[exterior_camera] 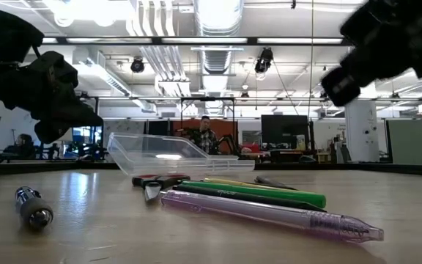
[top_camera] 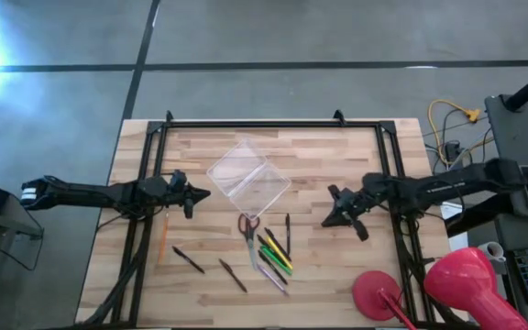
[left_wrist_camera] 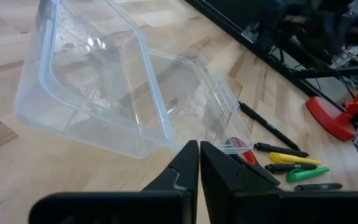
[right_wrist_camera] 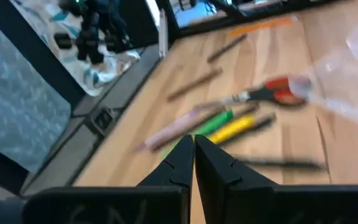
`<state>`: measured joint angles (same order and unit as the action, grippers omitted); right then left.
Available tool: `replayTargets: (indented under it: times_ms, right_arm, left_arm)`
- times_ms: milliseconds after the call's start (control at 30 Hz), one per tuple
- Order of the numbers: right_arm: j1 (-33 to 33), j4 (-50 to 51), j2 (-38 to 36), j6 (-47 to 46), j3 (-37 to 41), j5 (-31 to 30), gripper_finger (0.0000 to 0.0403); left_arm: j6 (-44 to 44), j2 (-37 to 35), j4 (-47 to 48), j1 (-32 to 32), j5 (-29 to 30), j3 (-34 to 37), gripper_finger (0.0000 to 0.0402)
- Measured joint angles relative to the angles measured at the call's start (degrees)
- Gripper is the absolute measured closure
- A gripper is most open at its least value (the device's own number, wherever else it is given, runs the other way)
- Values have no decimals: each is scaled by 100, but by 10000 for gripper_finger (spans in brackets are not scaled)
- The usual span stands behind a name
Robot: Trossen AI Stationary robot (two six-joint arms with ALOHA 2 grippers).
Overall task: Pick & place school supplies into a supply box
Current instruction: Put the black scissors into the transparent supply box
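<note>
The wooden counter (top_camera: 337, 275) carries a clear supply box (top_camera: 247, 178) at its centre, lid open. Just beside the box, on the near side, lie red-handled scissors (top_camera: 248, 227) and a cluster of pens, including a green pen (top_camera: 273, 257) and a yellow pen (top_camera: 277, 247). An orange pencil (top_camera: 164, 236) lies apart on the left. The left hand (top_camera: 200, 194) hovers left of the box, fingers together, empty. The right hand (top_camera: 331, 209) hovers right of it, fingers together, empty.

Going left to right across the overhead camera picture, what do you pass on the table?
Left gripper → supply box → right gripper → red round-based object.
</note>
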<state>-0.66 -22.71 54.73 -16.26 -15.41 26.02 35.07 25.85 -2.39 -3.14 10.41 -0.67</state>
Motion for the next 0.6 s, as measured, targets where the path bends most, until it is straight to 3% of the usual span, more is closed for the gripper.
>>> replayTargets:
  times_ms: [133,300,500,600]
  right_arm:
    - [-43,125,804,-104,-860,-11,394]
    - [-46,1153,1828,-156,-2088,-394,394]
    - [-21,2139,3512,-684,-3219,880,394]
    - [-79,2488,4066,-788,-3583,313,394]
  left_arm:
    - [0,2,0,-1,0,0,402]
    - [0,2,0,0,0,1,402]
    - [0,2,2,-2,0,0,402]
    - [0,1,2,-1,-1,1,402]
